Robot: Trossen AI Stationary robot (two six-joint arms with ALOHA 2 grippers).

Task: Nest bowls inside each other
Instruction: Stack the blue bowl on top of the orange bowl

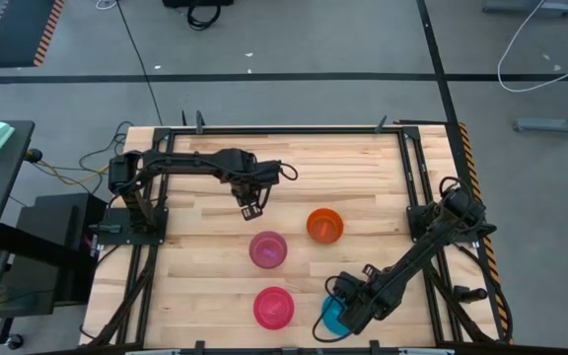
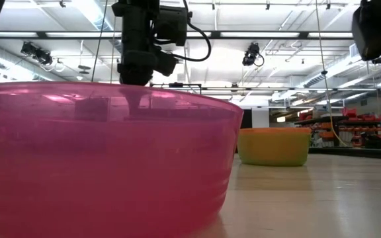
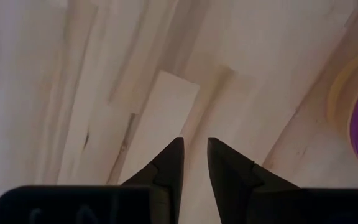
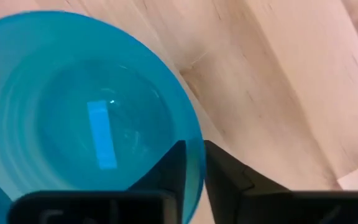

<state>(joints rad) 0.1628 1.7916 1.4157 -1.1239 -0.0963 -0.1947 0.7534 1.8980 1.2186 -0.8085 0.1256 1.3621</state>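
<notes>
Right gripper (image 4: 193, 163): at the near edge of the table (image 1: 205, 168) toward the right, fingers narrowed onto the rim of the teal bowl (image 4: 86, 118), one finger inside the wall and one outside, so the bowl is pinched at its edge. Teal bowl: upright, nothing inside it, partly hidden under the right wrist in the high view. Judged step in hand: carrying this bowl to a stack and seating it. To do it well, the pinch should stay firm on the thin plastic rim, the bowl should be raised level enough to clear the neighbouring rims, then centred over the target before it is lowered; a tilted drop would likely leave it cocked on the rim rather than nested. Pink-red bowl (image 1: 273, 307): nearest candidate, just left of the teal one along the near edge, upright. Purple bowl (image 1: 267, 249): mid-table, beyond the pink-red one; a yellowish rim around it in the left wrist view suggests another bowl under it, not certain. Orange bowl (image 1: 324, 225): right of the purple one, apart from it; in the low view its lower wall looks yellow-green, so it may already sit inside another. Left gripper (image 1: 252, 208): raised over bare wood beyond the purple bowl, fingers nearly together, holding nothing.
</notes>
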